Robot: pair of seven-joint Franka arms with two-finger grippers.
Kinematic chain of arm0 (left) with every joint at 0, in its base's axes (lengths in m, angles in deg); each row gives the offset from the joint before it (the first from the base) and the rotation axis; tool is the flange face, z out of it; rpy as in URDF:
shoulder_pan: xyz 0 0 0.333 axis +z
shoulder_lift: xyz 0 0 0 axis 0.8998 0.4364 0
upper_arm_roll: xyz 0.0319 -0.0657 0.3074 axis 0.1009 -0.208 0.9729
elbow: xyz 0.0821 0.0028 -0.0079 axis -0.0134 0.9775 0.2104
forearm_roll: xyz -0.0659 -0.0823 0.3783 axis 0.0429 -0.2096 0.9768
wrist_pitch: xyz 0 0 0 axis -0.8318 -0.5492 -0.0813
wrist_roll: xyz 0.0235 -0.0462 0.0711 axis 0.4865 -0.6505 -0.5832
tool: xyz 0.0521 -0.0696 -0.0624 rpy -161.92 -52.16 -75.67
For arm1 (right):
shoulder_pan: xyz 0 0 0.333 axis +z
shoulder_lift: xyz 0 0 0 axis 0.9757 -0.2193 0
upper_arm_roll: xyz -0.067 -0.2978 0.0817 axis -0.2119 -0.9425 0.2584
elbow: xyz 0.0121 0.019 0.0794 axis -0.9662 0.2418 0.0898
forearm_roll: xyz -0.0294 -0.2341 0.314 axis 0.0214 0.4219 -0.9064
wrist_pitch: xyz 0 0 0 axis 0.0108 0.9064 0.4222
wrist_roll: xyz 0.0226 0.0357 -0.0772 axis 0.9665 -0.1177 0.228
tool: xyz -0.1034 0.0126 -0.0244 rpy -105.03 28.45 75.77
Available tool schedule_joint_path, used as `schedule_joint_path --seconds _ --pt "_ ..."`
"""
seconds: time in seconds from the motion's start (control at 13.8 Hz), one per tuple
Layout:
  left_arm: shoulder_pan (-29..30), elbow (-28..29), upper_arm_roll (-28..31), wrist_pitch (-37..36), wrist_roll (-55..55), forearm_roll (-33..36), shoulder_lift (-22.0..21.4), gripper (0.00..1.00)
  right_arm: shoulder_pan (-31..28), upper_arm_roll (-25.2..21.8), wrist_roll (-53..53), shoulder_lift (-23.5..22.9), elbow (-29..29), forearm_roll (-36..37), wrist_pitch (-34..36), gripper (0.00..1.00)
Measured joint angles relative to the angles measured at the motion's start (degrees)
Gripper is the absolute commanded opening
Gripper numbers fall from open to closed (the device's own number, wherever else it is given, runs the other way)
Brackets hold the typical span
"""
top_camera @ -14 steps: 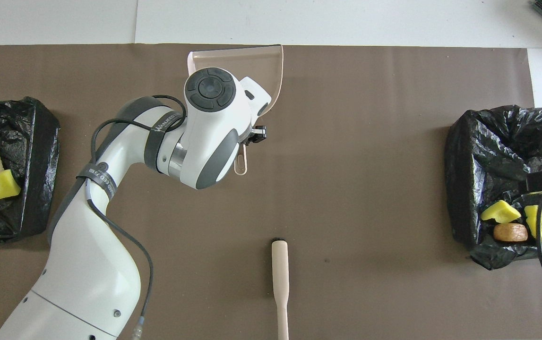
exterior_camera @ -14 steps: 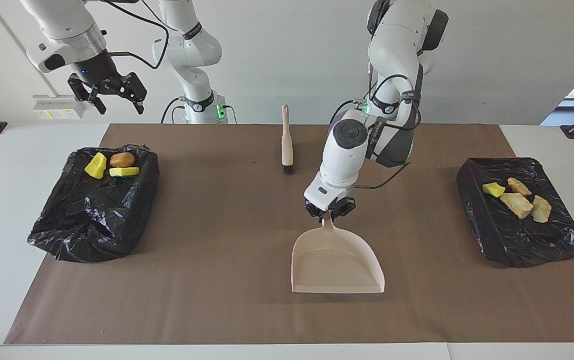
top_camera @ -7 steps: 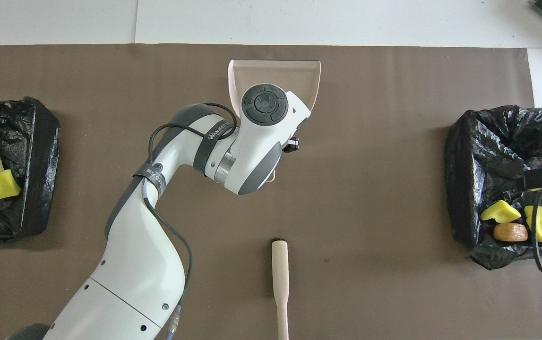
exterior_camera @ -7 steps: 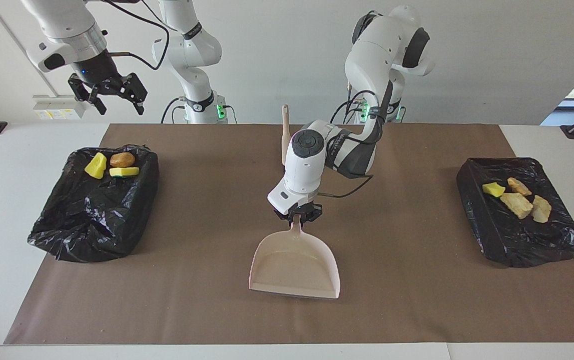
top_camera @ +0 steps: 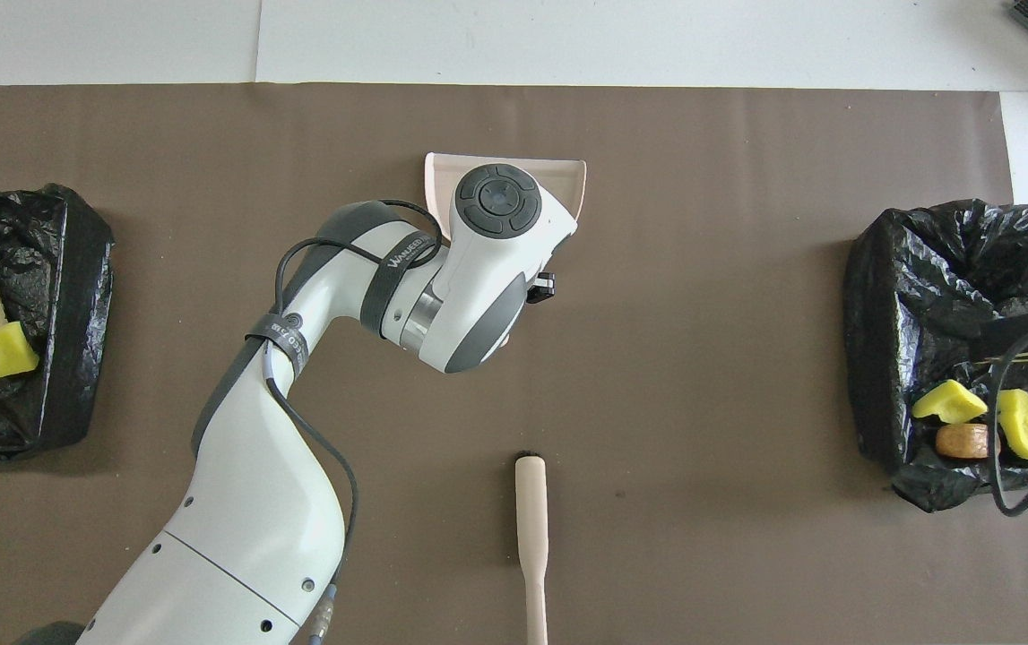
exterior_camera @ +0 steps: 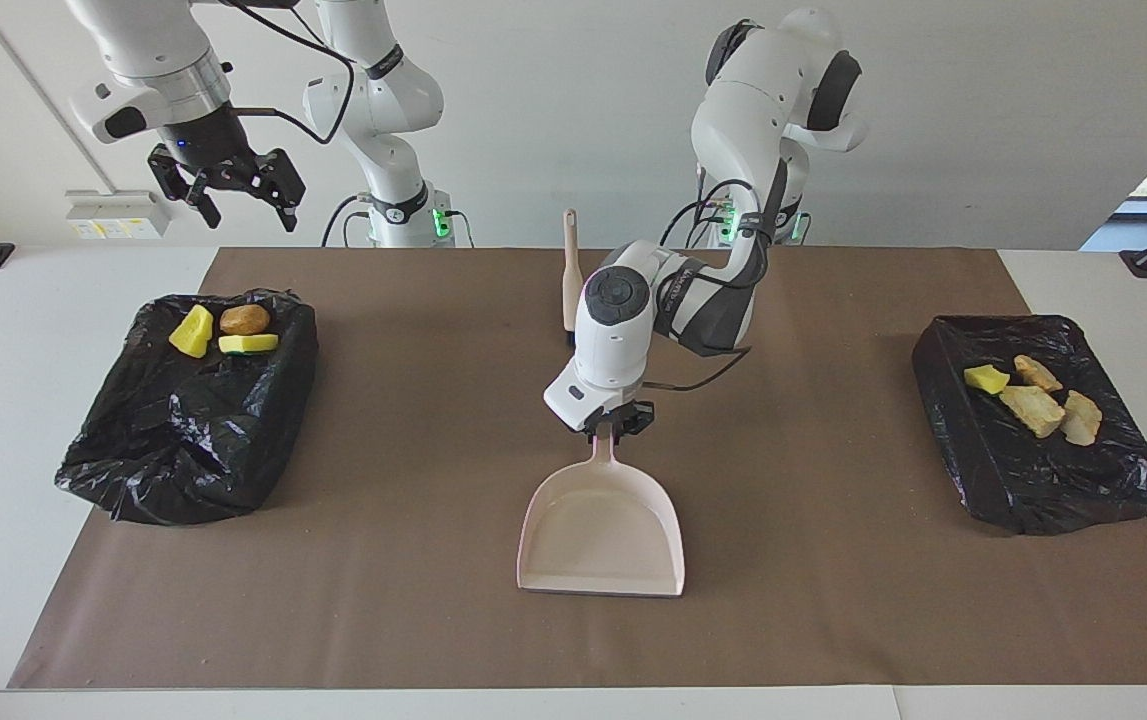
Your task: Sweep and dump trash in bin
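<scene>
Facing view: we see the left gripper (exterior_camera: pixel 614 430) low over the middle of the brown mat (exterior_camera: pixel 413 620), its fingers set at the top of the handle of the pale pink dustpan (exterior_camera: pixel 601 535); whether they clamp the handle or merely flank it we cannot tell. The dustpan lies flat on the mat with its open mouth turned away from the robots. The right gripper (exterior_camera: pixel 233 192) hangs high in the air over the black-lined bin (exterior_camera: pixel 173 440) at the right arm's end of the worktop, its fingers spread wide and holding nothing. The trash (exterior_camera: pixel 223 332) is all in the bins: two yellow chunks and a brown lump rest in that bin, at the edge nearer to the robots, and one yellow chunk with three tan lumps (exterior_camera: pixel 1033 400) lies in the second black-lined bin (exterior_camera: pixel 1033 490) at the left arm's end. The beige brush (exterior_camera: pixel 572 275) lies on the mat nearer to the robots than the dustpan, its bristle end hidden by the left arm.
</scene>
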Motion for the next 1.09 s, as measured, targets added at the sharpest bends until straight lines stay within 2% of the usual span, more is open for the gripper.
schedule_joint_path --seconds 0.14,0.36,0.58,0.8,1.09 --pt "0.00 0.33 0.03 0.00 -0.05 0.03 -0.22 1.00 -0.57 -0.12 0.72 -0.53 -0.96 -0.01 0.01 1.00" --pt "0.05 0.40 0.40 1.25 -0.03 1.27 -0.63 1.00 -0.71 -0.24 1.16 -2.02 -3.85 -0.04 0.14 1.00" --pt "1.67 0.59 1.24 2.15 0.55 1.74 -4.27 1.00 -0.70 -0.24 1.17 -2.62 -4.47 -0.04 -0.13 1.00" --pt "6.15 5.97 1.59 1.82 5.16 1.94 -13.20 1.00 -0.70 -0.24 1.17 -2.77 -4.60 -0.04 -0.13 1.00" --pt "16.32 14.38 1.75 -1.60 18.09 1.99 -27.87 1.00 -0.70 -0.24 1.17 -2.78 -4.69 -0.04 -0.13 1.00"
